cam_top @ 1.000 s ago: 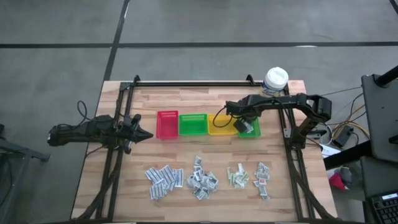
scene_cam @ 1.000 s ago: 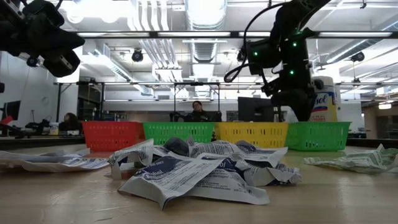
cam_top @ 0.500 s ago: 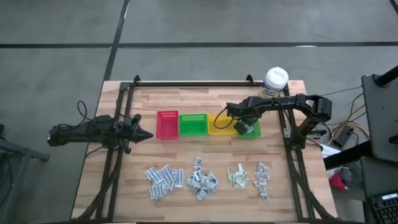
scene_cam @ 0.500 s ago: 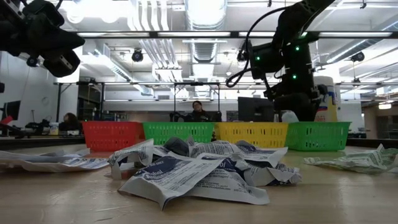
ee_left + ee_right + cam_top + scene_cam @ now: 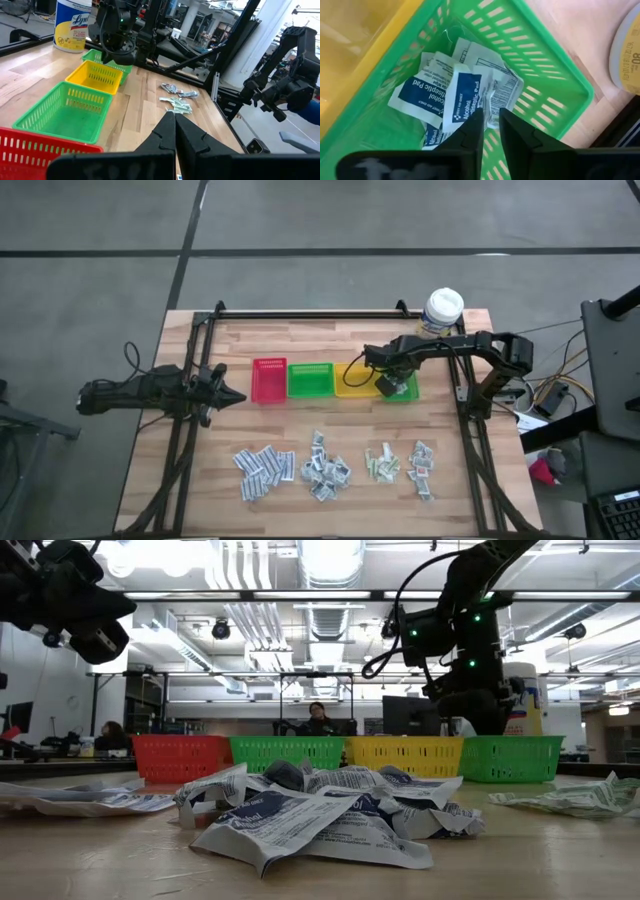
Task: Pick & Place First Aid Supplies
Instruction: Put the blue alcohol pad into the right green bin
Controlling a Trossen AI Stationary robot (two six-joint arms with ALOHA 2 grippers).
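Now the right gripper (image 5: 490, 131) hangs over the rightmost green bin (image 5: 403, 389), right of centre in the high view, its fingers slightly parted and holding nothing. Blue-and-white packets (image 5: 451, 95) lie inside that bin. More packets (image 5: 334, 465) sit in heaps along the table's lower part. The left gripper (image 5: 232, 397), fingers pressed together, waits at the left.
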